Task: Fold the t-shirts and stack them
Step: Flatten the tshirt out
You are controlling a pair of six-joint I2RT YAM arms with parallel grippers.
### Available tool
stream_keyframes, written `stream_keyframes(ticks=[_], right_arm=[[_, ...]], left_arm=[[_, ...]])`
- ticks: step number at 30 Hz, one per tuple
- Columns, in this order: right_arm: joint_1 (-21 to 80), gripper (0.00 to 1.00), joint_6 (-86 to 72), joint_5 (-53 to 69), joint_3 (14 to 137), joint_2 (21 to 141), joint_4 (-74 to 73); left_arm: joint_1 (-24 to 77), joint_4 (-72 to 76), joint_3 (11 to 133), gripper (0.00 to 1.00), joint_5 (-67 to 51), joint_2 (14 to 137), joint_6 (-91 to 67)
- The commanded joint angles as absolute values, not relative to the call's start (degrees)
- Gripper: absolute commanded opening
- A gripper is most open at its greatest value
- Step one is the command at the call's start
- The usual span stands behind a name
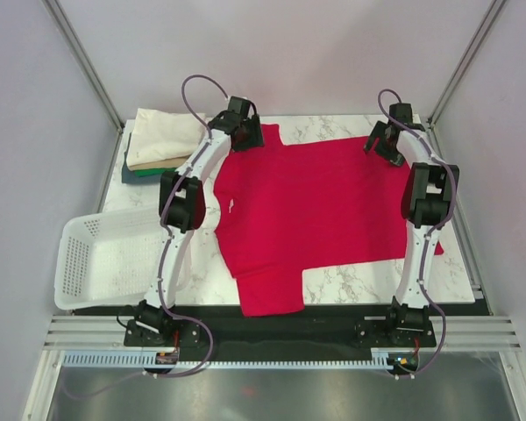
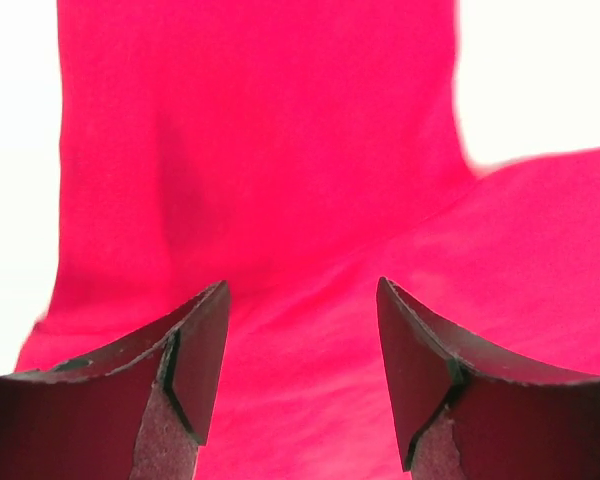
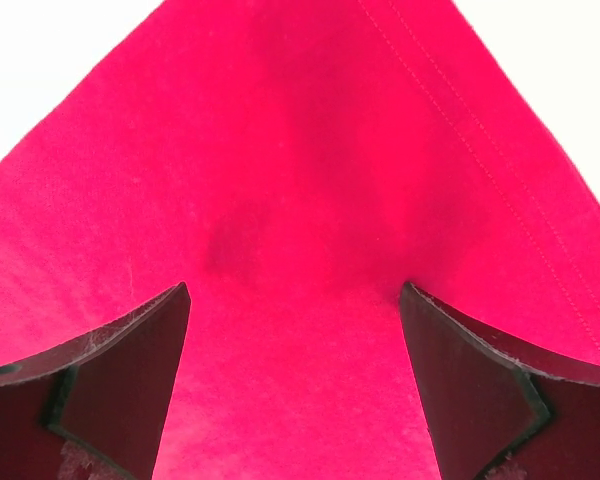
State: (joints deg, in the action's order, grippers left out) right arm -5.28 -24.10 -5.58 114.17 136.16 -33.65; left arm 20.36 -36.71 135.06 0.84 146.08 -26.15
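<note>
The red t-shirt [image 1: 324, 206] is laid flat across the middle of the worktop [image 1: 351, 285], front or back not told. Its near sleeve [image 1: 267, 294] is run up to the near edge. The stack of folded t-shirts [image 1: 162, 140] is kept at the far left corner, and the white basket [image 1: 74, 263] is parked at the near left edge. The left gripper [image 1: 248, 136] is held over the shirt's far edge, by the far sleeve [image 2: 250, 130]. Its fingers [image 2: 195, 360] are spread apart with nothing pinched. The right gripper [image 1: 381, 145] is held over the hemmed corner [image 3: 380, 100] toward the far right corner, fingers [image 3: 130, 370] likewise released. Risks are judged as follows. A skewed fold is likely if the two pinches are taken at uneven depth. Only one layer may be caught, so the cloth could slip out on the lift. The near sleeve may be dragged off the near edge. The shirt may be snagged under the right arm [image 1: 421, 228]. Whether the fingertips are touching cloth cannot be told. The worktop is blown out white in both wrist views. The lower shirts in the stack are seen as edges only. The shirt's near right corner is covered by the right arm.
</note>
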Motion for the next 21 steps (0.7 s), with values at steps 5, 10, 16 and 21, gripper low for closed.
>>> stream_keyframes(ticks=[5,10,16,21], right_arm=[[-5.1,0.95,-24.87,-0.71,113.76,128.45,-38.15],[-5.1,0.98,-23.65,-0.7,108.38,115.0,-39.98],[-5.27,0.98,-22.15,-3.16,93.72,96.03,-41.04],[-5.19,0.98,-24.34,1.74,77.45,82.46,-40.26]], left_arm=[[21.88,-40.78,138.8,0.7,-1.32,132.77,-23.38],[28.19,-41.13,114.83,0.7,4.29,111.04,-21.97],[39.25,-40.52,78.18,0.69,10.35,82.65,-32.59],[50.7,-41.3,54.81,0.86,14.67,67.61,-48.23]])
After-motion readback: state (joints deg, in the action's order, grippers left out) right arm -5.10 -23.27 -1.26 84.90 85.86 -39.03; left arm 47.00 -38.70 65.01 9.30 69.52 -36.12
